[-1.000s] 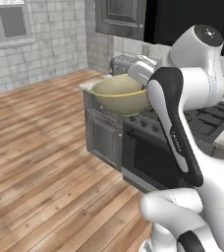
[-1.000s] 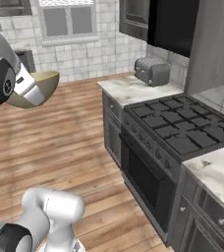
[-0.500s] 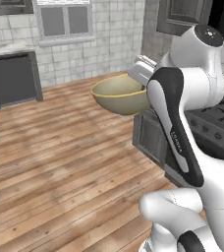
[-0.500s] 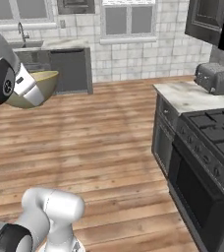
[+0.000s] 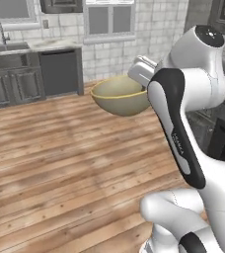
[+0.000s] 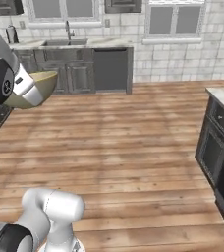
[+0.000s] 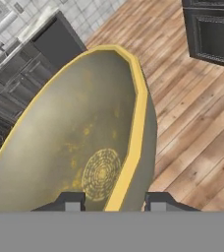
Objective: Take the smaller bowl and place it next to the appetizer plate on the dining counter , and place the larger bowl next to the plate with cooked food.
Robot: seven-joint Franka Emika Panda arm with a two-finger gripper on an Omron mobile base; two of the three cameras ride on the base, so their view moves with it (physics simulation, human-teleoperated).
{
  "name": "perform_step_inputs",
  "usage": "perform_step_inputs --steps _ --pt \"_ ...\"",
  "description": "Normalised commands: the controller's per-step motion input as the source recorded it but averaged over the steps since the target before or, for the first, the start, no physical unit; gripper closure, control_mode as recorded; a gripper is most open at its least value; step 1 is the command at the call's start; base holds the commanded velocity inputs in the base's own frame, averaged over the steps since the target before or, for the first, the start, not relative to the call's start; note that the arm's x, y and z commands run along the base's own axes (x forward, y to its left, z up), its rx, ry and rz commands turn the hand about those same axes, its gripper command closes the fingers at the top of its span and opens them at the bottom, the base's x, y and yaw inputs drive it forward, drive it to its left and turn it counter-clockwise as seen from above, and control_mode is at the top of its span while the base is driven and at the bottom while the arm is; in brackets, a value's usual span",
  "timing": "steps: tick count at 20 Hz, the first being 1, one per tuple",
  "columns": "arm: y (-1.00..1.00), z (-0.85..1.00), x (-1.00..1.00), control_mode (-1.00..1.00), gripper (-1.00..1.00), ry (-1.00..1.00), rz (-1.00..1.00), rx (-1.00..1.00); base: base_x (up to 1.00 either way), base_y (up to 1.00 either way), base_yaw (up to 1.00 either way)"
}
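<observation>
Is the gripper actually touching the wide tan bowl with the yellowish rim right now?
Touching. In the hand view the gripper has a fingertip on each side of the wide tan bowl's yellowish rim.

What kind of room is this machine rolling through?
A home kitchen, it seems: a sink with tap under windows, grey cabinets, wooden floor. The gripper carries a tan bowl.

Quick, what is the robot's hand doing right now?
Gripper: shut on the larger bowl, one finger on each side of its yellow rim.
</observation>
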Motion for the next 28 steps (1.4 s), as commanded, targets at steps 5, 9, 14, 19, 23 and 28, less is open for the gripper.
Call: perform_step_inputs --steps 5,9,14,19,23,28 --pt "0.0 0.0 0.0 1.0 1.0 0.0 0.0 0.0 -0.05 1.0 0.21" --pt "0.0 0.0 0.0 1.0 1.0 0.0 0.0 0.0 -0.2 0.99 0.19" --pt "0.0 0.0 0.0 1.0 1.0 0.0 0.0 0.0 0.0 1.0 0.1" --pt "0.0 0.0 0.0 1.0 1.0 0.0 0.0 0.0 0.02 1.0 0.06" --pt "0.0 0.0 0.0 1.0 1.0 0.0 0.0 0.0 0.21 1.0 0.03" --pt "0.0 0.0 0.0 1.0 1.0 0.0 0.0 0.0 0.38 1.0 0.0"
